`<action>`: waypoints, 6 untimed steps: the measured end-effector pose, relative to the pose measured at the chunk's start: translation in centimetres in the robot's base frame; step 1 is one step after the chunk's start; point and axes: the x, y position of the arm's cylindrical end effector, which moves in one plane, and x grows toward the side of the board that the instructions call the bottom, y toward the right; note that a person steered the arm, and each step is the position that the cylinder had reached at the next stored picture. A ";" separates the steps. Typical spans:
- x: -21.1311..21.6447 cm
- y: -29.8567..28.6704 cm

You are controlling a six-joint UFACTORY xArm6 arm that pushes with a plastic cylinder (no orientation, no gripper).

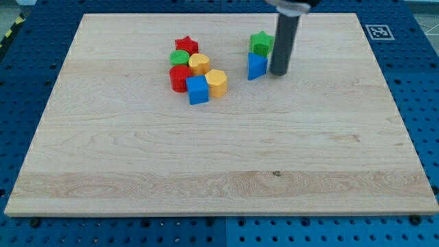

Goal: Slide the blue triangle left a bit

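The blue triangle (256,66) lies on the wooden board (219,158) near the view's top, right of centre. A green star (260,43) touches it just above. My tip (278,73) stands right beside the blue triangle, at its right edge, touching or nearly touching it. The dark rod rises from there to the view's top.
A cluster of blocks sits to the left: a red star (186,46), a green cylinder (180,58), a yellow block (199,64), a red cylinder (180,77), a blue cube (197,90) and a yellow hexagonal block (216,83). A marker tag (378,31) lies off the board's top right corner.
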 end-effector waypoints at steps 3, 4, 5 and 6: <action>1.7 1.9; 2.8 -2.9; 2.8 -6.2; 2.8 -4.7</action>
